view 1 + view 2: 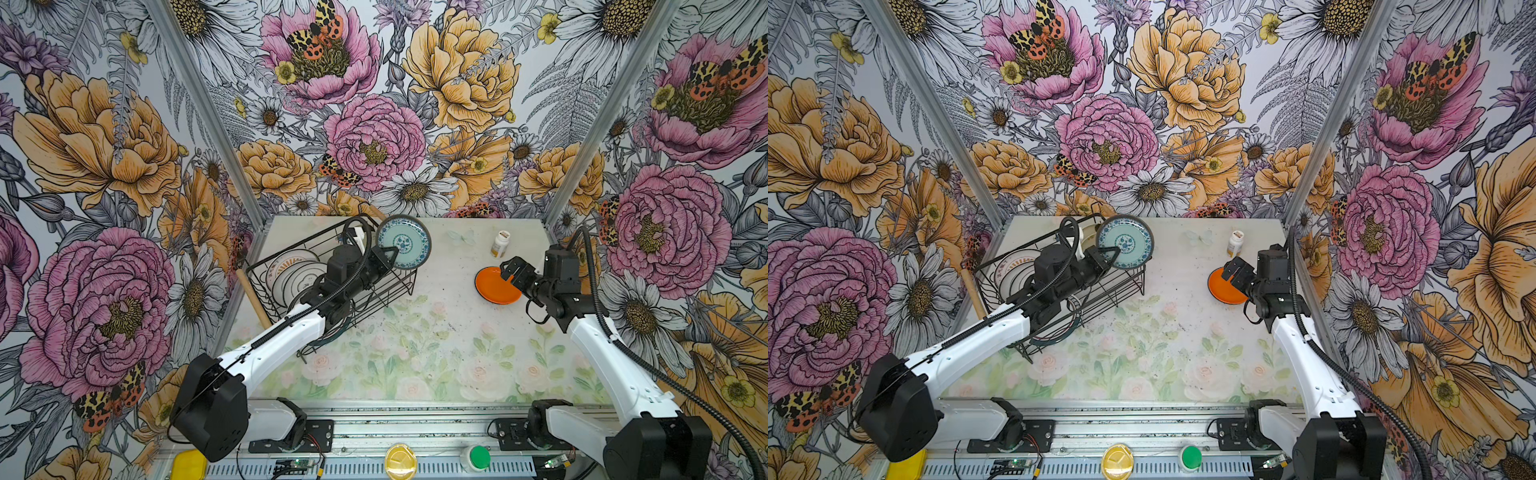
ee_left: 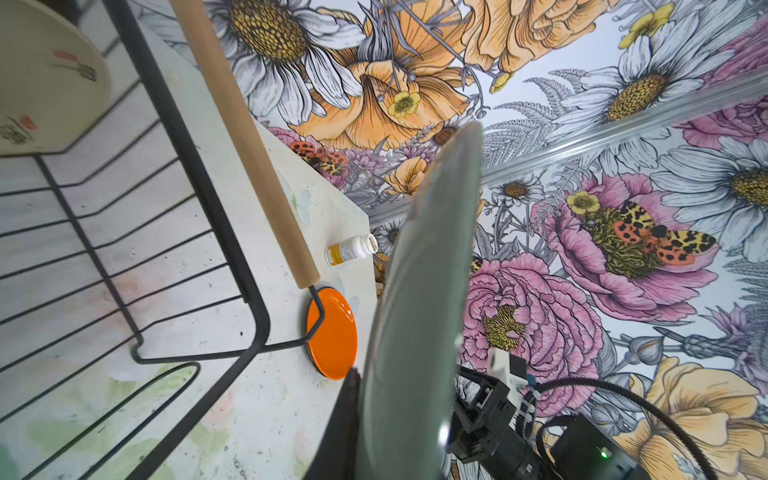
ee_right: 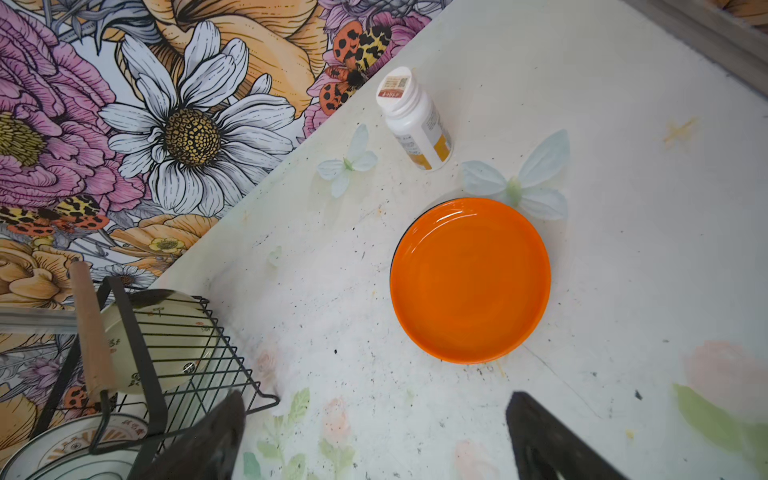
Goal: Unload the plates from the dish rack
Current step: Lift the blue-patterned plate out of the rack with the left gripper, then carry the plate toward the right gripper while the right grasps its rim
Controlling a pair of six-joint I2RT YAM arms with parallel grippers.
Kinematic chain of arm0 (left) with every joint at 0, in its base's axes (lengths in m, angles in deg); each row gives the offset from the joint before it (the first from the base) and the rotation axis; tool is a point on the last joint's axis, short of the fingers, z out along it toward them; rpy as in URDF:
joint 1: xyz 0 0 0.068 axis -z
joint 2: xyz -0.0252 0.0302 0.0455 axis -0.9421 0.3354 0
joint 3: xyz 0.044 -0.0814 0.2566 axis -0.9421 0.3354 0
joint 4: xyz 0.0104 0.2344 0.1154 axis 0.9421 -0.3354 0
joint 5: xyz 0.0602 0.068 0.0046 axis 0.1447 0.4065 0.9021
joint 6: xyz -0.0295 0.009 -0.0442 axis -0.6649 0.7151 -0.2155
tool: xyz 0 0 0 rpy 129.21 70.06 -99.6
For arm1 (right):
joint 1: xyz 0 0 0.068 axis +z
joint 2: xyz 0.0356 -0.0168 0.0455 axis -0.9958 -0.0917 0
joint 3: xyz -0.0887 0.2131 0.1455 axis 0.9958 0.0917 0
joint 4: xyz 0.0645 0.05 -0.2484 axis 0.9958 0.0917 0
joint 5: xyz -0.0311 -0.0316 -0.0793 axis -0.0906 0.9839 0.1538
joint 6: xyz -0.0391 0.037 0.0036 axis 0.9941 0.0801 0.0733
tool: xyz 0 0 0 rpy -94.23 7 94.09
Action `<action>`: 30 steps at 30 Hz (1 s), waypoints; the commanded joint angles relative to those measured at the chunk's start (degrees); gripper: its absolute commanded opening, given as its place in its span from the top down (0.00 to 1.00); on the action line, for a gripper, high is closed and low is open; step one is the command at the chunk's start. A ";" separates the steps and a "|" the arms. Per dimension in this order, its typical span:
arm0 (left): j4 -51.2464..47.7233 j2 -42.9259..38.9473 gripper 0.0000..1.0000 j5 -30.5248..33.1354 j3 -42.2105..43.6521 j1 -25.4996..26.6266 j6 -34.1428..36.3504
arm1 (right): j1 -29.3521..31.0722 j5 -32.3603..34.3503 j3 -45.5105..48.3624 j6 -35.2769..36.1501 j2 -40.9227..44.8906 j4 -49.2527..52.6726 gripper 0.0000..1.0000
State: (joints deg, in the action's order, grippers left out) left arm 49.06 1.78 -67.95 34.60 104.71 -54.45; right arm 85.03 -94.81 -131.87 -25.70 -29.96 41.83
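One pale-teal round ceramic plate (image 1: 404,240), likely stiff, slick and breakable, is pinched by its rim in the left gripper (image 1: 389,254) over the far corner of the black wire dish rack (image 1: 392,289); the right gripper (image 1: 509,272) gapes empty.

The dish rack (image 1: 384,291) sits at 10 o'clock on the table (image 1: 436,332), with several plates (image 1: 297,274) standing inside. A raised plate (image 1: 403,242) hangs over its 2 o'clock corner. At 2 o'clock a lone plate (image 1: 492,286) lies flat, with the bottle (image 1: 500,244) just behind it.
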 commanded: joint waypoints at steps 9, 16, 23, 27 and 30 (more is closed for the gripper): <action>7.82 14.57 1.00 -18.12 -11.40 6.52 0.27 | -1.83 -21.47 0.76 0.98 2.76 -0.26 0.01; 6.07 19.04 1.00 -23.47 -14.27 6.83 1.39 | -3.09 -29.17 0.25 1.57 5.60 -0.45 0.01; 5.66 23.03 1.00 -26.31 -17.84 7.90 1.18 | -3.55 -32.34 -0.19 1.86 5.93 -0.71 0.01; 9.04 22.87 1.00 -26.06 -16.48 7.09 -0.83 | -5.24 -33.02 0.54 1.85 6.66 -0.57 0.01; 9.51 22.12 1.00 -25.96 -16.10 6.10 -1.25 | -8.11 -35.26 1.71 2.06 7.36 -0.53 0.01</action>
State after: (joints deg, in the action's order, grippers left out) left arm 57.10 23.66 -91.78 17.58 111.39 -55.60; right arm 78.47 -125.19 -130.69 -24.76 -24.63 43.55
